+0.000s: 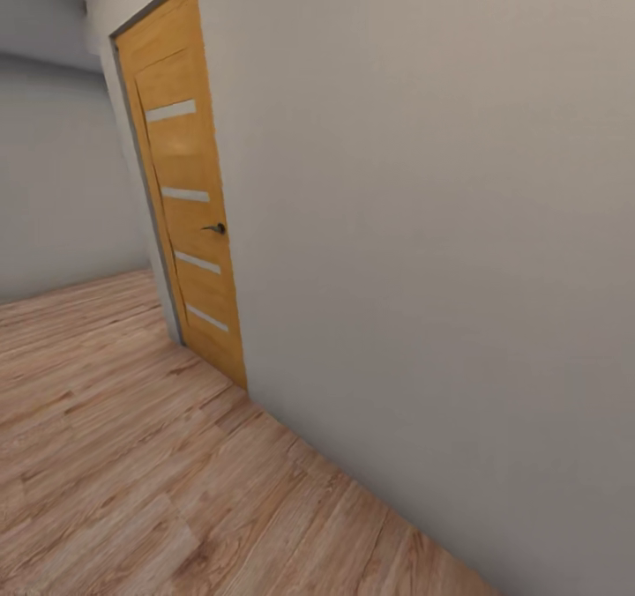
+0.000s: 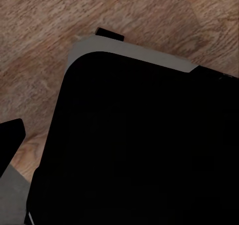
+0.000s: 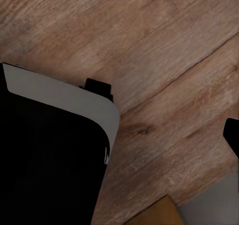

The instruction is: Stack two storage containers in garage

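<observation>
Head view: a wooden door [image 1: 187,199] with four pale glass strips and a dark handle [image 1: 216,227] stands shut in a plain grey wall [image 1: 423,226]. Light plank floor [image 1: 123,455] runs up to the door's foot.

Left wrist view: a black, grey-edged body [image 2: 139,145] hangs over the planks [image 2: 50,35]; claw state, cannot tell.

Right wrist view: the same sort of dark body [image 3: 50,160] over planks [image 3: 164,60]; claw state, cannot tell.

grey wall [image 1: 441,226] and closed wooden door [image 1: 190,199] block right; plank floor [image 1: 106,455] open.
</observation>
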{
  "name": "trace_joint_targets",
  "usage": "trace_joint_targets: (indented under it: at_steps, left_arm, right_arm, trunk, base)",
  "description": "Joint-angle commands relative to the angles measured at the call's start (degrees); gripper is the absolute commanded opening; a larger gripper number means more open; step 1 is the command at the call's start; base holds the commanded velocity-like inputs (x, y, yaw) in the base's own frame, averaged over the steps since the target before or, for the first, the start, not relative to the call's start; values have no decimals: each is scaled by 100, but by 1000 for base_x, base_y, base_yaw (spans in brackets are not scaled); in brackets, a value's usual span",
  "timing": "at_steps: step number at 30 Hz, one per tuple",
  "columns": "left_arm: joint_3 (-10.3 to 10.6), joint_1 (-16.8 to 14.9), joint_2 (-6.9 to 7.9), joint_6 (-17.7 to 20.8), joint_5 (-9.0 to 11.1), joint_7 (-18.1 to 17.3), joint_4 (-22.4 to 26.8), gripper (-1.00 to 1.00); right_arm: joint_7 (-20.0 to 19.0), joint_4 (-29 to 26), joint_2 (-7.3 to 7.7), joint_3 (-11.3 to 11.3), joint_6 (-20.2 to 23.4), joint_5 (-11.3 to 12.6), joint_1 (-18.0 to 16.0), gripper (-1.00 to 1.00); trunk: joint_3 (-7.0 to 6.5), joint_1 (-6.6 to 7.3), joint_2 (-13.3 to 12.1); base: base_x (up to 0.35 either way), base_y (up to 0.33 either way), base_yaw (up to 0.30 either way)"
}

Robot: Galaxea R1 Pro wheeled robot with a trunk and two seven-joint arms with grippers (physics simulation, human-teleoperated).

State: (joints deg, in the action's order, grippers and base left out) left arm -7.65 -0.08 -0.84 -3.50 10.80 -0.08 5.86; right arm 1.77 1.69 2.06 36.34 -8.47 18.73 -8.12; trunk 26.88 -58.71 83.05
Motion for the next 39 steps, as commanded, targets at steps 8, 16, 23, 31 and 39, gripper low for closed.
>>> trace_joint_targets:
  at_steps: [8, 16, 23, 31, 39]
  left_arm:
    - [-37, -1, -3, -10, 8, -1, 2, 100]
    - [-38, -1, -2, -10, 8, -1, 2, 100]
    - [-41, -1, -3, -10, 10, -1, -6, 100]
    - [-41, -1, -3, -10, 10, -1, -6, 100]
    - [-37, -1, -4, -10, 10, -1, -6, 100]
  right_arm:
    - [2, 16, -3, 48, -39, 45, -5, 100]
    - [0, 16, -6, 48, -38, 45, -5, 100]
    - [0, 16, -12, 53, -37, 45, -5, 100]
    - [-1, 16, -12, 50, -40, 43, -5, 100]
    - [-1, 16, -12, 49, -40, 43, -5, 100]
  trunk:
    - [5, -2, 3]
    - [5, -2, 3]
    - [5, -2, 3]
    - [5, -2, 3]
    - [5, -2, 3]
  base:
    - [163, 0, 270]
    - [180, 0, 270]
    - [185, 0, 270]
    - [200, 0, 270]
    - [202, 0, 270]
